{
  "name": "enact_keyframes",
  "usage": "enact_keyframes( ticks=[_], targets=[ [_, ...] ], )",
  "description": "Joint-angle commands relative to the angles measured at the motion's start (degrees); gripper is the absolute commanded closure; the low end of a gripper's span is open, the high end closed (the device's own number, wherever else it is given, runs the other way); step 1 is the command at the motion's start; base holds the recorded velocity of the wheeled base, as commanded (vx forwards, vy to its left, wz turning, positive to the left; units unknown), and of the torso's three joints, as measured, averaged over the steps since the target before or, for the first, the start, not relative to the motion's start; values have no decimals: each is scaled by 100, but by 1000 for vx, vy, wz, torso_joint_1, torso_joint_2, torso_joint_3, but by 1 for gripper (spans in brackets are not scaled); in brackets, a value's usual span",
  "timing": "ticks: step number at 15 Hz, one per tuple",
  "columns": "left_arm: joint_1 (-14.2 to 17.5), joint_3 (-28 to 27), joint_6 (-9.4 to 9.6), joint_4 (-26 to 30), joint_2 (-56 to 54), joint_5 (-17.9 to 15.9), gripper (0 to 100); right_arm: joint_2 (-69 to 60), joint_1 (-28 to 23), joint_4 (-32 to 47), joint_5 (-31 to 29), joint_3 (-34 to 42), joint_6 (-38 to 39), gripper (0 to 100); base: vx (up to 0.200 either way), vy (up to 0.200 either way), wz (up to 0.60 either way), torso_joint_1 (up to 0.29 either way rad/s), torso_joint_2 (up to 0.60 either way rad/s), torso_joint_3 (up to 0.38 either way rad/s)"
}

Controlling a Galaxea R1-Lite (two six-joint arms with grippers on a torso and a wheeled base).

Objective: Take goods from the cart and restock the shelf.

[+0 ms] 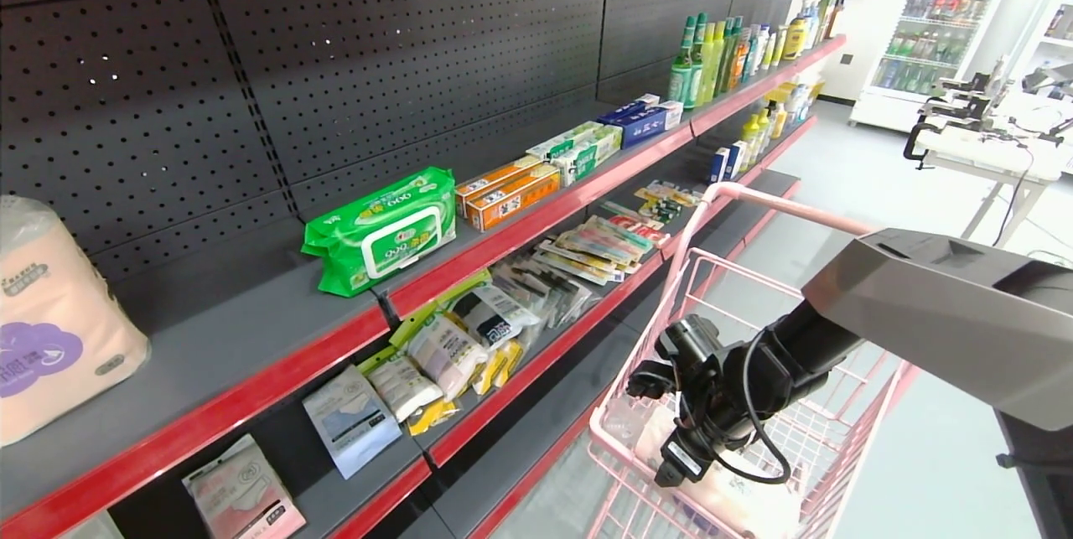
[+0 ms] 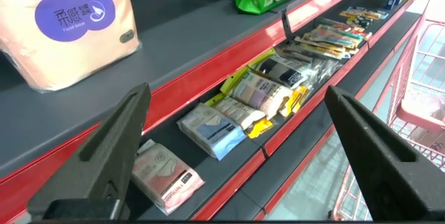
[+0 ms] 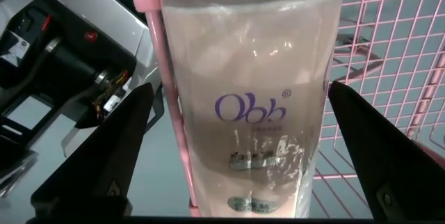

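In the pink cart (image 1: 712,271) at near right, the right gripper (image 3: 240,92) sits over a clear tissue pack (image 3: 250,57), fingers spread either side. Left gripper (image 2: 236,90), fingers apart and empty, faces the shelf (image 2: 208,36) at left.

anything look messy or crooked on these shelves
The green wipes pack on the upper shelf sits skewed to its red edge, and the small packets one level down lie in a jumbled, overlapping heap.

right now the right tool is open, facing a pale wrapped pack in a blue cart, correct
No: the cart is pink, not blue, as the head view shows. The right tool is open, facing the pale wrapped pack in it.
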Motion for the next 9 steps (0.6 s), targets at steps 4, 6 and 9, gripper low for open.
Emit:
enact_keyframes(
  ticks=[4, 6, 9],
  targets=[
    [2, -2, -5, 9, 7, 0, 0, 251, 4, 0, 7, -305, -1, 0, 0, 0, 0, -29, 66, 40],
    [2, -2, -14, 9, 7, 0, 0, 251, -14, 9, 77, -313, -88, 0, 0, 0, 0, -149, 339, 186],
    [2, 7, -14, 9, 7, 0, 0, 198, -40, 18, 121, -375, -141, 0, 0, 0, 0, -82, 191, 102]
  ],
)
